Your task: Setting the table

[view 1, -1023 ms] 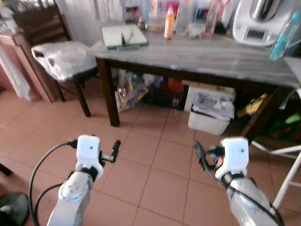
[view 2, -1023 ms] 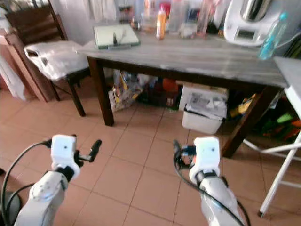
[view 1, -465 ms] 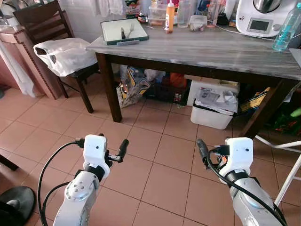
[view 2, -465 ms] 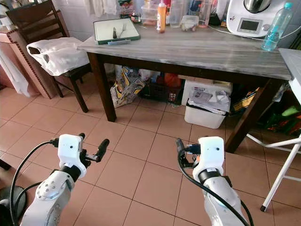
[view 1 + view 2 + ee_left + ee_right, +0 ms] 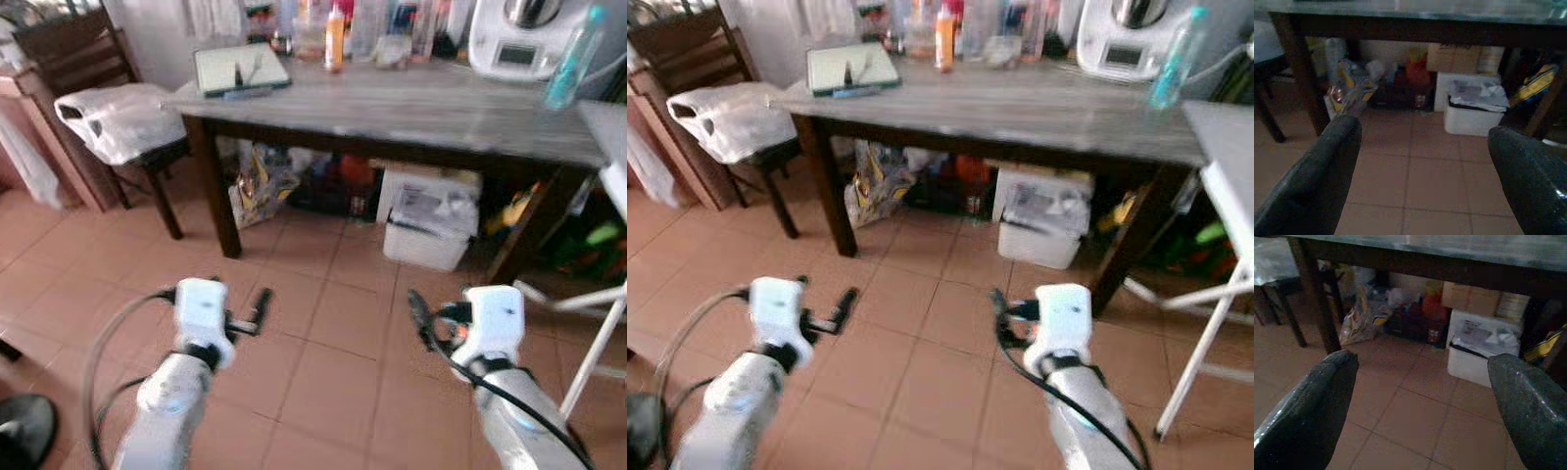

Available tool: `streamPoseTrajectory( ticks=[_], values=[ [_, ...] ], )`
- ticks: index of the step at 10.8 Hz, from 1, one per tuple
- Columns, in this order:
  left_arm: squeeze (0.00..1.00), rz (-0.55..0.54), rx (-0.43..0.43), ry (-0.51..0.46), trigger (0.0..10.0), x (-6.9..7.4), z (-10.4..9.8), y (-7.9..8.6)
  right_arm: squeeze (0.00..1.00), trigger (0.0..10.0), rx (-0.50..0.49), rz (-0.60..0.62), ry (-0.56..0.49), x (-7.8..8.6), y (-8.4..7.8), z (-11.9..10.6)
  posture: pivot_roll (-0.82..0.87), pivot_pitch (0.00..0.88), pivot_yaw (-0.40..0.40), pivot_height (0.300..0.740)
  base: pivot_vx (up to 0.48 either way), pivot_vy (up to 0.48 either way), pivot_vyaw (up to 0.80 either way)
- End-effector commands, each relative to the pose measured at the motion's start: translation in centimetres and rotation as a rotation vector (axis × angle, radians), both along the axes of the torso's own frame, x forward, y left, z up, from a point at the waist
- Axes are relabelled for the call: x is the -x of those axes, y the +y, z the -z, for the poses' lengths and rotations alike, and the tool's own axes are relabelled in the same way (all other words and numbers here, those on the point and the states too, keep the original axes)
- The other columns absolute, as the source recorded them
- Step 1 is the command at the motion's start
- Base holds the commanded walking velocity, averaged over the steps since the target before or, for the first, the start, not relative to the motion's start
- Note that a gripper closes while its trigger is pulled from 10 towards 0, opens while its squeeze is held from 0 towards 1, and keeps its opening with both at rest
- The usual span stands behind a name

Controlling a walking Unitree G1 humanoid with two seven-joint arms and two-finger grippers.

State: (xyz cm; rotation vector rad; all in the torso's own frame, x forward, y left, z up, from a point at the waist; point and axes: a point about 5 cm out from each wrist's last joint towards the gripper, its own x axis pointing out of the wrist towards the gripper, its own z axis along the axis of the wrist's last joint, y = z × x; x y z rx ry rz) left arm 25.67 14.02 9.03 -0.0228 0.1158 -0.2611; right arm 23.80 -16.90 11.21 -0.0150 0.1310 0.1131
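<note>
A terracotta tile floor runs under a grey-topped wooden table. A dark chair stands by its left end, a white folding frame at right.

Two silver arms, white wrist blocks, black looping cables (black-fingered pincers).

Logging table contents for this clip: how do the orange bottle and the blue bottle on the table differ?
The orange bottle stands at the table's back edge among other containers, near the green tray; the blue bottle stands apart toward the right end, beside the white appliance. The blue bottle looks taller and translucent, the orange one opaque. Both stand upright.
</note>
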Motion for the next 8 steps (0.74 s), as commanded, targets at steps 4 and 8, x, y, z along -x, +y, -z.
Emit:
streamPoseTrajectory(
  ticks=[4, 8],
  values=[
    [0.00, -0.010, -0.021, 0.008, 10.0, -0.14, 0.16, 0.74, 0.00, 10.0, -0.011, -0.001, -0.007, -0.12, 0.32, -0.09, -0.02, 0.041, 0.033, 0.740, 0.000, -0.447, -0.65],
    [0.00, -0.009, -0.013, 0.009, 10.0, -0.17, 0.23, 0.47, 0.00, 10.0, -0.009, -0.003, -0.014, -0.21, 0.30, -0.22, -0.03, 0.047, 0.030, 0.740, 0.000, -0.413, -0.35]
  ],
)
